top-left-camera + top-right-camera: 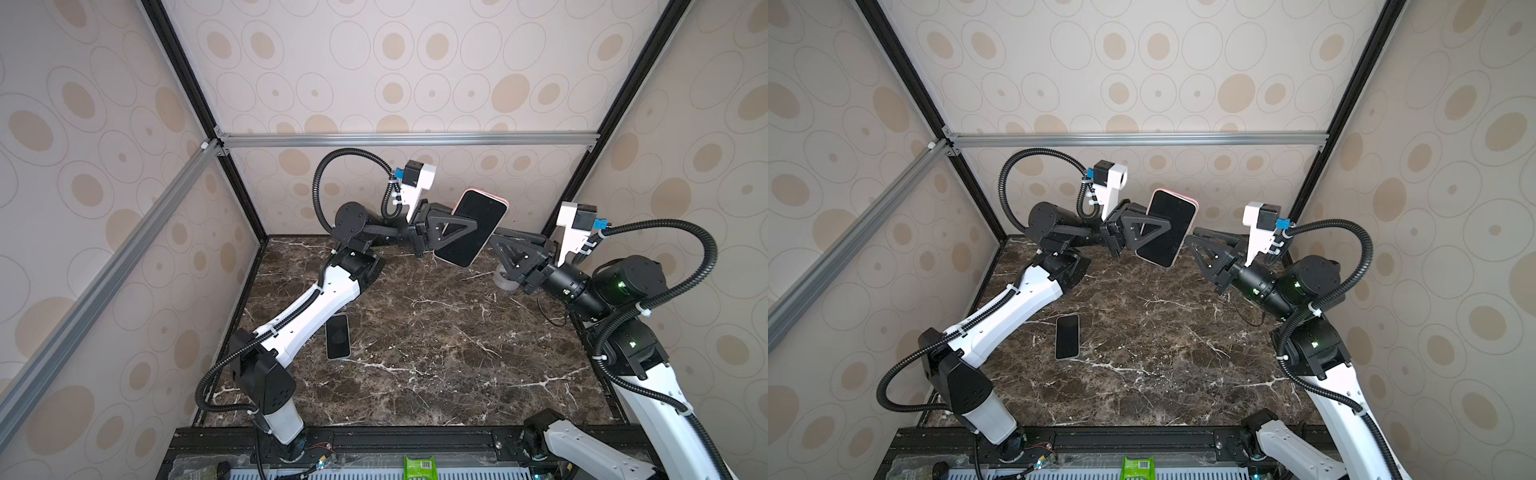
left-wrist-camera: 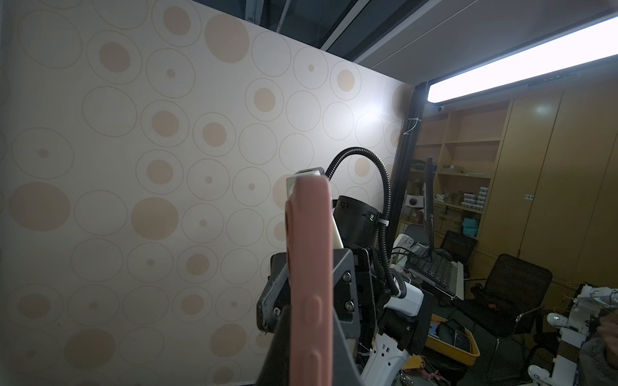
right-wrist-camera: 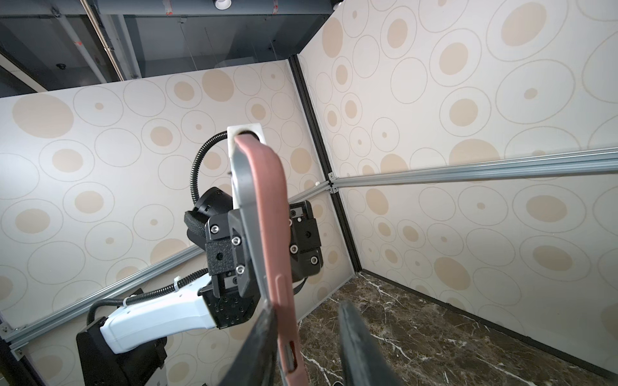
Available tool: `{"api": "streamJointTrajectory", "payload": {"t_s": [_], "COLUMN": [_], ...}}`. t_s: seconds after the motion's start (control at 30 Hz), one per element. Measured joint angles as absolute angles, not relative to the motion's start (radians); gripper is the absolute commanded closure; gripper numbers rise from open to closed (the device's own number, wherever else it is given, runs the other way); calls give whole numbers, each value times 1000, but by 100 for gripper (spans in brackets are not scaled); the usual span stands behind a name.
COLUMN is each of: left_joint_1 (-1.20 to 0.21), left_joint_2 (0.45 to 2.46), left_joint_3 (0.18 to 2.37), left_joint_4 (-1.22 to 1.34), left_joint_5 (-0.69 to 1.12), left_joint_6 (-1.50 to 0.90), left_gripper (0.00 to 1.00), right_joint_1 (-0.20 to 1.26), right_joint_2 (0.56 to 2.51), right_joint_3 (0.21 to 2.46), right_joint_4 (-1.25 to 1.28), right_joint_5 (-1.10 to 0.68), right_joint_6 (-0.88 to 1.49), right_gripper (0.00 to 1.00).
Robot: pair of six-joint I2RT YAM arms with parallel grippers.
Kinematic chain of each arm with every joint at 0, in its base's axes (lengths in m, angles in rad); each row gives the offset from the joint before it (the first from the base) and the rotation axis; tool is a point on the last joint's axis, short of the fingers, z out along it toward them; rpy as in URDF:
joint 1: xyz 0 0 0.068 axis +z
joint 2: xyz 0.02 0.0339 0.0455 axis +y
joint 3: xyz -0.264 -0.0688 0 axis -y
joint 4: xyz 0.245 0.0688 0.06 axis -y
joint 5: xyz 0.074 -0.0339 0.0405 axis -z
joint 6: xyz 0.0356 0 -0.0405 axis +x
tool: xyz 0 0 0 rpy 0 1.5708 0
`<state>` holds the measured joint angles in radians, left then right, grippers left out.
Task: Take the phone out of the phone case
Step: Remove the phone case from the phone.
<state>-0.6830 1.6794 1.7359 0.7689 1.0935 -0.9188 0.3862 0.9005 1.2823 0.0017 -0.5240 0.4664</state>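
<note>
The phone (image 1: 473, 228) sits in its pink phone case (image 1: 487, 194) and is held up in the air at the back, dark screen facing the top cameras. My left gripper (image 1: 465, 226) is shut on it across the case's edge; in the left wrist view the pink case (image 2: 309, 267) fills the space between the fingers. My right gripper (image 1: 492, 240) reaches the opposite edge and stands open. In the right wrist view the case (image 3: 267, 200) lies against one finger (image 3: 264, 341), with a gap to the other finger (image 3: 354, 334). The phone's grey side (image 3: 244, 187) shows along the case.
A second, bare phone (image 1: 337, 336) lies flat on the marble table (image 1: 436, 353) beside my left forearm. A roll of clear tape (image 1: 503, 280) and a thin black cable loop (image 1: 552, 319) lie under my right wrist. Patterned walls enclose three sides.
</note>
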Motion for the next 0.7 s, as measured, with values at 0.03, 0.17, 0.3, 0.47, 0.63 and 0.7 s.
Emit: {"api": "streamJointTrajectory", "payload": {"t_s": [0.03, 0.17, 0.3, 0.47, 0.63, 0.7], "left_joint_1": [-682, -680, -680, -680, -680, -679], "left_joint_2": [1679, 1679, 1679, 1679, 1679, 1682], "left_joint_3": [1736, 1736, 1736, 1736, 1736, 1736], "left_joint_4": [769, 769, 769, 769, 770, 773], "left_joint_5": [1093, 1094, 1095, 1098, 1100, 1100], "left_joint_6": [-919, -919, -919, -919, -920, -925], "left_gripper": [100, 100, 100, 100, 100, 100], "right_joint_1": [387, 387, 387, 387, 387, 387], "right_joint_2": [904, 906, 906, 906, 907, 909], "right_joint_3": [1285, 1286, 1286, 1286, 1287, 1292], "right_joint_4": [0, 7, 16, 23, -6, -22], "right_joint_5": [-525, -534, -550, -554, -529, -519], "right_joint_6": [466, 470, 472, 474, 466, 464], "right_gripper": [67, 67, 67, 67, 69, 69]}}
